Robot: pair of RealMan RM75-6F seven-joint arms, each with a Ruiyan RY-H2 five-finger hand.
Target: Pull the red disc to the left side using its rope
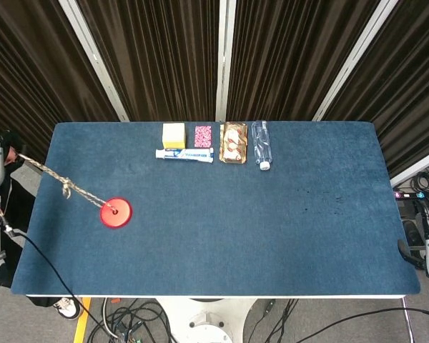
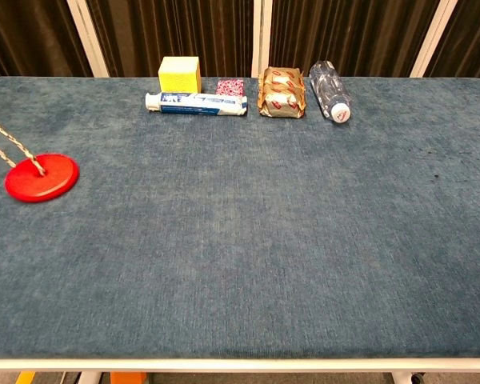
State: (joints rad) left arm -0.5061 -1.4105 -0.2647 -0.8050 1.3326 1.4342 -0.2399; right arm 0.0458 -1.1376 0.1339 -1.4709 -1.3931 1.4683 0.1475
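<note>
Red disc is seen flat on the blue table near its left edge, at about 9 o'clock from the table centre. Rope is stretched from the disc's hole toward 10 o'clock, past the table edge, to the left hand. Only part of that hand is visible; it is closed on the rope. Right hand is seen just off the table's right edge.

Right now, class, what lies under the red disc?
The red disc lies flat on the blue table; its rope runs through its centre hole. Anything beneath it is hidden.
</note>
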